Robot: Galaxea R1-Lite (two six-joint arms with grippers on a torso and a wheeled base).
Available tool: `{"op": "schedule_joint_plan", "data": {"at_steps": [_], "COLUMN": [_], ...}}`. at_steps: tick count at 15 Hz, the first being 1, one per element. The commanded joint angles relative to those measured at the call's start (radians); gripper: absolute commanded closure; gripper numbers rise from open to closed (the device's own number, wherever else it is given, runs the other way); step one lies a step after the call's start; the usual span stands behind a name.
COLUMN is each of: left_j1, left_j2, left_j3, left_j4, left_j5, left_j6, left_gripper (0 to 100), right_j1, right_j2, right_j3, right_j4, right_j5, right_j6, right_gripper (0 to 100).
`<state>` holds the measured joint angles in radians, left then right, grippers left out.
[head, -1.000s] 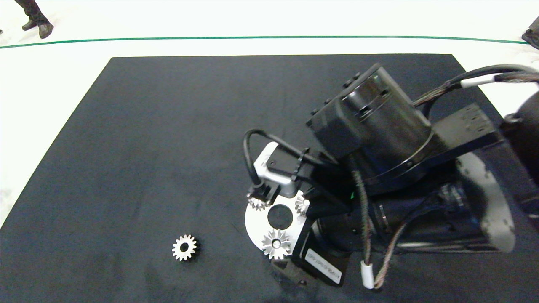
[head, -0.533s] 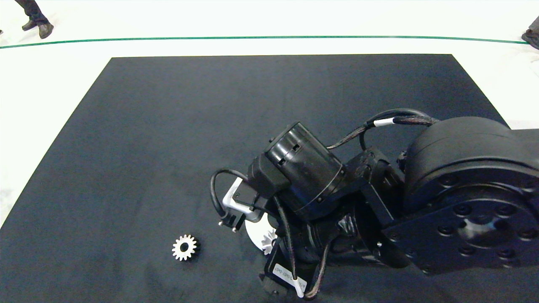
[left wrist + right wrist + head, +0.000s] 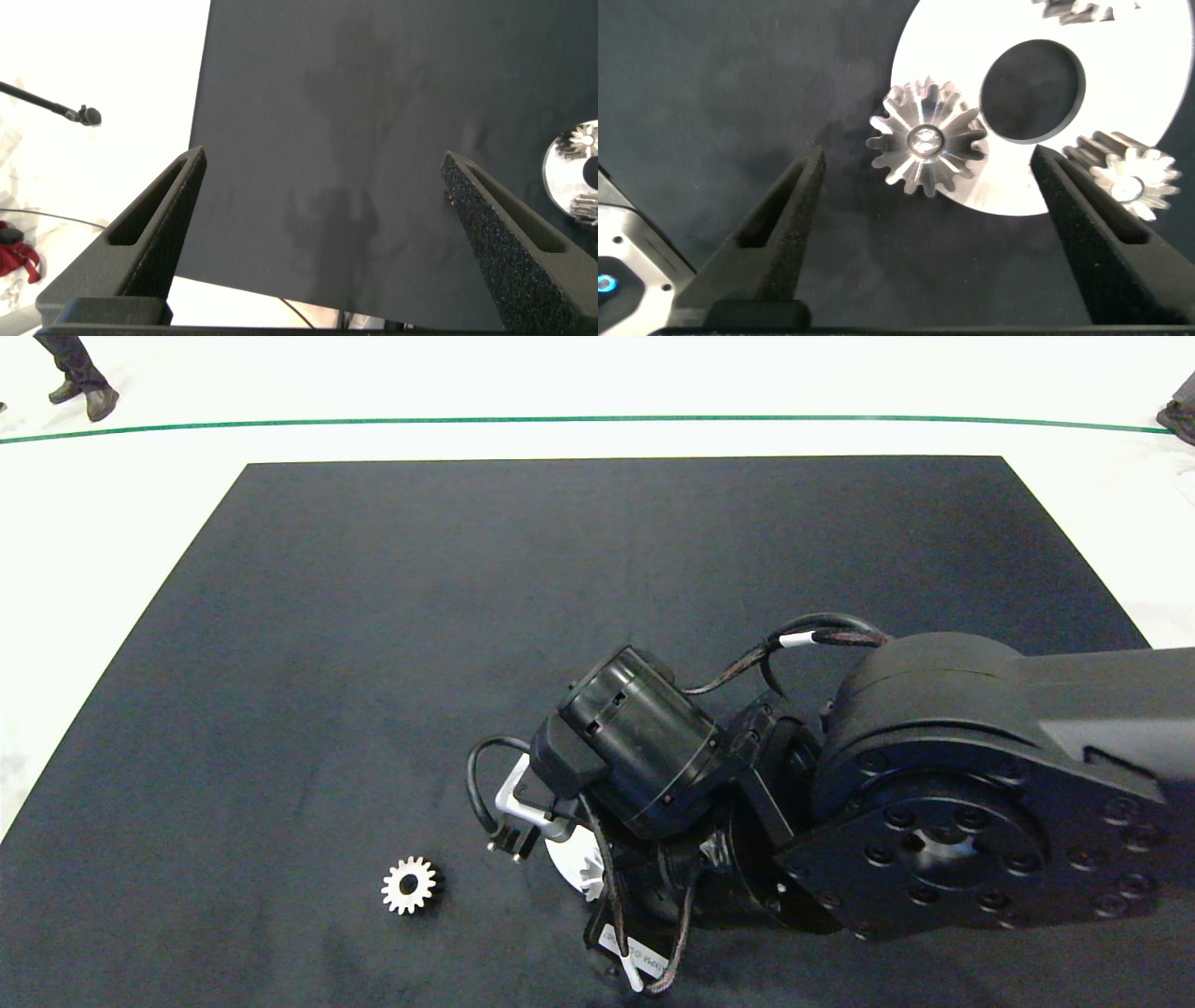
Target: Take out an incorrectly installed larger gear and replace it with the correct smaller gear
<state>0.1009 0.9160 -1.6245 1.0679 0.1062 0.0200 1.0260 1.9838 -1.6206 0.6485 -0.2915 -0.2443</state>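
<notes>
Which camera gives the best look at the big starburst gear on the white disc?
The right wrist view: the larger gear sits unobstructed on the white disc, between the open right hand fingers. The head view shows only a sliver of it under the right arm. The left wrist view shows it small at the frame edge.

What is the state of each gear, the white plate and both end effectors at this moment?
larger gear: mounted at the edge of the white plate, not gripped.
smaller gear: lying flat on the black mat, apart from the plate.
white plate: centre hole empty, two small grey gears on it.
right end effector: open, above the larger gear.
left end effector: open, empty, over bare mat.
</notes>
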Motion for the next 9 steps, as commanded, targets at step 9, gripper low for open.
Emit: {"op": "schedule_joint_plan", "data": {"at_steps": [9], "left_j1": [0.0], "left_j2": [-0.012], "left_j3": [0.0], "left_j4": [0.004], "left_j5": [0.0], "left_j6": [0.012], "left_gripper": [0], "right_j1": [-0.027], "right_j2": [0.043], "right_j3": [0.007], "right_j4": [-0.003], "right_j5": [-0.002], "right_j6": [-0.009], "right_gripper": [33]}}
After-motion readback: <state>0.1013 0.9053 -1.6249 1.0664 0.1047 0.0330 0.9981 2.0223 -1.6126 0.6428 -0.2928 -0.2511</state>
